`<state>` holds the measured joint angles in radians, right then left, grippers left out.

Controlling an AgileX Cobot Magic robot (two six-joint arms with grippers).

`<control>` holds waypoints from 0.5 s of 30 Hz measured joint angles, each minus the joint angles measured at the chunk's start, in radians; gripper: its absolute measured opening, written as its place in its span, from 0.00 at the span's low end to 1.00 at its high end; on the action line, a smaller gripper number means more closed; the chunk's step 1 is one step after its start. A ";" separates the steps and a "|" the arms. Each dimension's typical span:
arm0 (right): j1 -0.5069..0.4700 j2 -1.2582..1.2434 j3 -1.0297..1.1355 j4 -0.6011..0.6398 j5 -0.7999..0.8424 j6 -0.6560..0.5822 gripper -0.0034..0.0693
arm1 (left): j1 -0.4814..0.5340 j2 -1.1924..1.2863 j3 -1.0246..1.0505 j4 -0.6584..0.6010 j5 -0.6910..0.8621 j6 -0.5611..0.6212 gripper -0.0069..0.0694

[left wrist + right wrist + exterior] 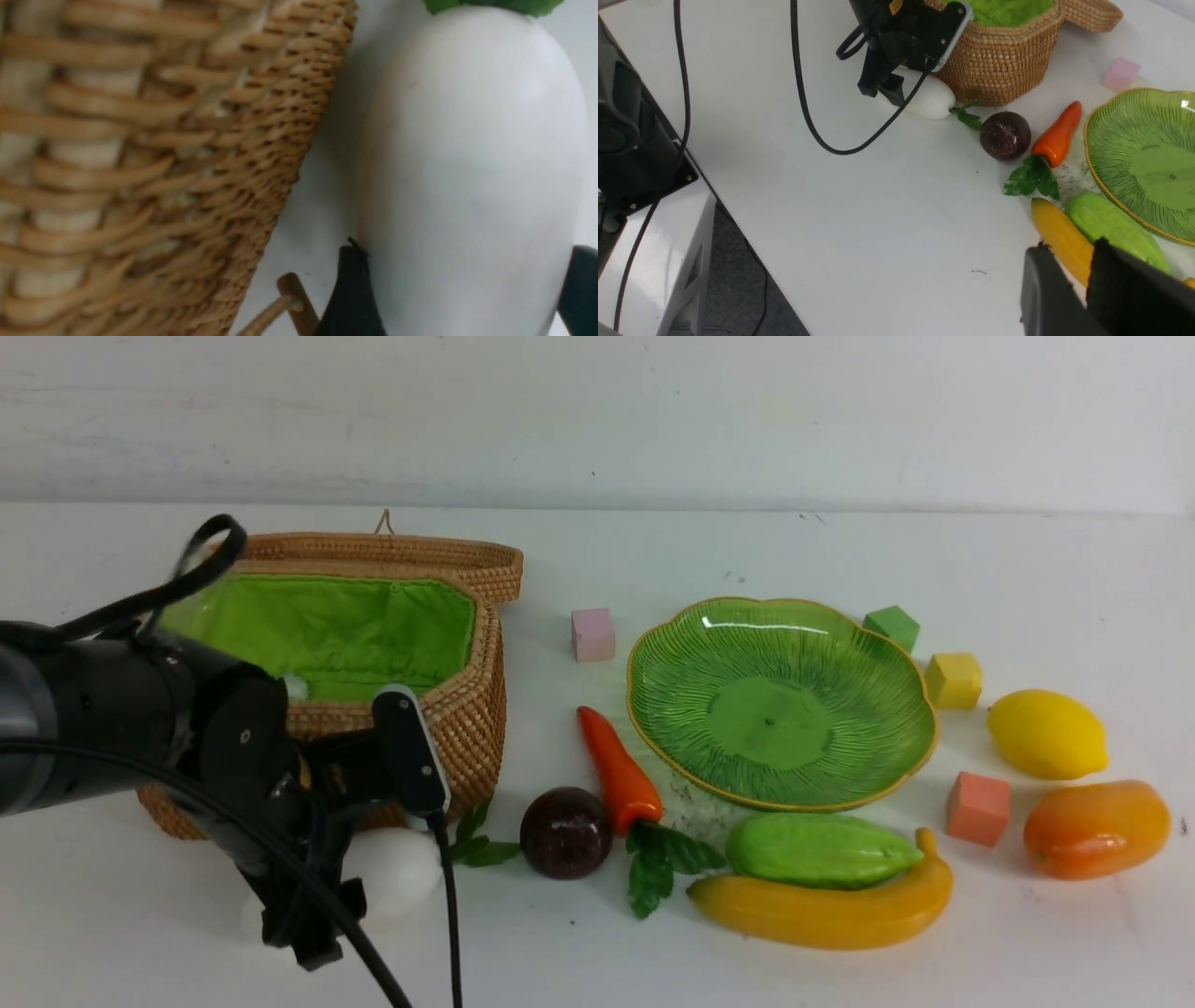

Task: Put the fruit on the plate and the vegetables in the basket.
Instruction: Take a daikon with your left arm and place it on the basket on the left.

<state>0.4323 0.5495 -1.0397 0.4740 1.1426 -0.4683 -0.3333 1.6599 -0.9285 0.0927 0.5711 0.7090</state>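
**Left arm at the start of a vegetable pick.** Nearest the robot, the left gripper (466, 252) stood low at the desk (1027, 952). Its jaws were spread wide, with one finger on each side of the white radish (397, 868). The radish lay on its side on the desk, between the fingers and just beside the front wall of the basket (467, 709). Its leaves pointed toward the dark ball (565, 833).

The next move would call for closing on the radish, lifting it clear of the wicker rim and carrying it over the open green lining.

The right gripper (1083, 261) hung high above the desk, well away from the banana (822, 915) and the gourd (822, 849). Its fingers were close together with nothing between them; whether it was fully closed could not be told.

Farther off, the carrot (616, 770) lay beside the plate (794, 653), which held nothing. The lemon (1046, 735) and the mango (1094, 828) lay to the plate's right.
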 joint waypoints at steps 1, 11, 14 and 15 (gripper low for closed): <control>0.000 0.000 0.000 0.000 0.000 0.000 0.27 | 0.000 0.000 0.000 -0.002 0.000 0.000 0.78; 0.000 0.000 0.000 0.001 0.000 0.000 0.27 | 0.000 -0.003 -0.007 -0.106 0.041 0.087 0.77; 0.000 0.000 0.000 0.001 0.003 0.000 0.27 | 0.000 0.008 -0.007 -0.118 0.031 0.070 0.78; 0.000 0.000 0.000 0.001 0.003 0.000 0.27 | 0.000 0.012 -0.007 -0.121 0.031 0.062 0.80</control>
<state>0.4323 0.5495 -1.0397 0.4752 1.1457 -0.4683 -0.3333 1.6720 -0.9354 -0.0286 0.6017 0.7709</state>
